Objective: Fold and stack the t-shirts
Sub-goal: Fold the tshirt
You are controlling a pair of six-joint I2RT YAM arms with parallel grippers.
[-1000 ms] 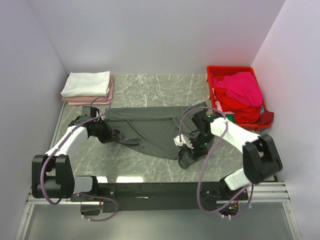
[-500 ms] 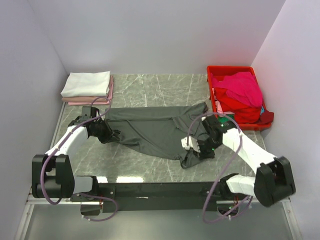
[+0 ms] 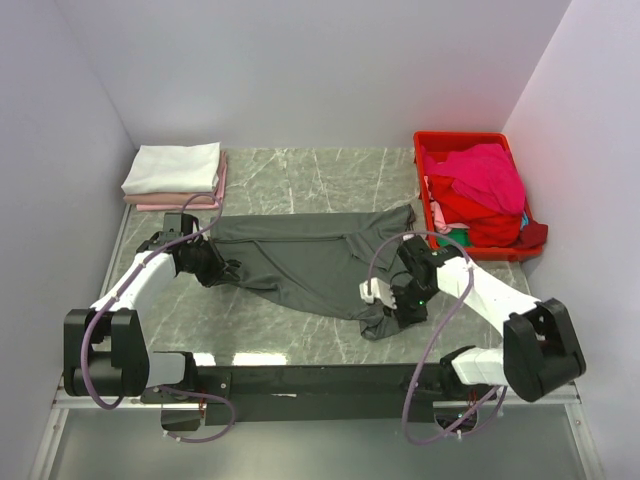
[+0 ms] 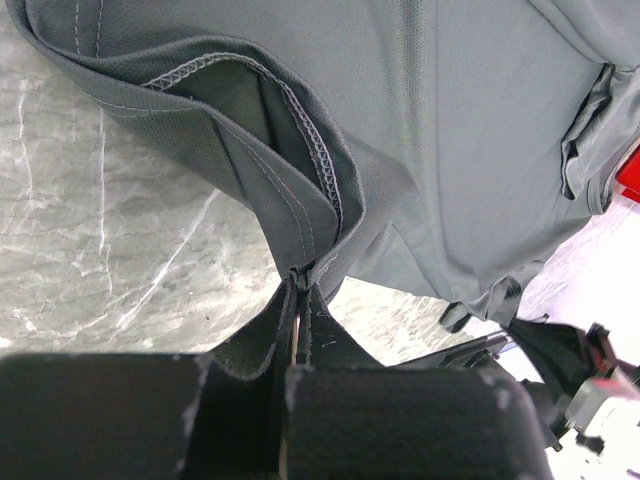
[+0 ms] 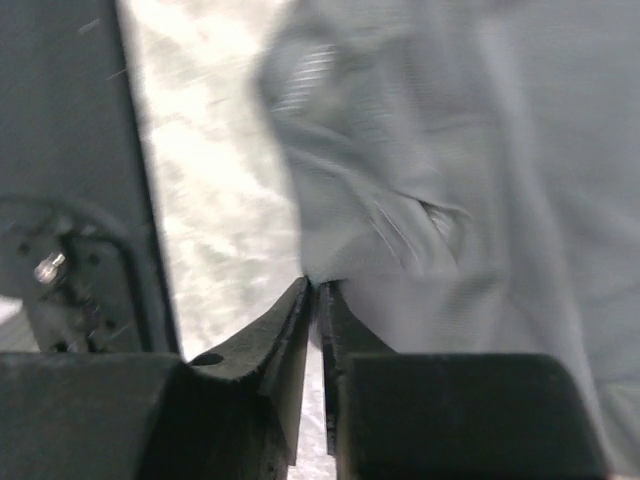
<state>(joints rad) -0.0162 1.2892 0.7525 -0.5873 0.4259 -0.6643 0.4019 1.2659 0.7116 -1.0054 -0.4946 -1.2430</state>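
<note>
Entry: right gripper, lower right of centre in the top view, low over the bunched near-right end of the charcoal t-shirt. In its wrist view the fingers stand nearly together with a thin slit between them, and a blurred fold of cloth lies at the tips. Whether any cloth is pinched cannot be told.

Left gripper, left of centre in the top view. It is pressed together on a stitched hem of the same shirt, with cloth fanning up from the tips.

Charcoal t-shirt: middle of the table, strung left to right between the two grippers, creased and unfolded.

Folded stack, upper left: white t-shirt on top of a dusty tan-pink t-shirt and a pink one.

Red crate, upper right, holding the magenta t-shirt and other loose cloth.

Step, as judged: spreading the charcoal shirt flat before any fold. Three shirts look done, and more wait in the crate.

Next move, as judged: a sure hold on the bunched right end, drawn away from the left grip to take out the creases. The soft cloth is likely to slip or sag.
</note>
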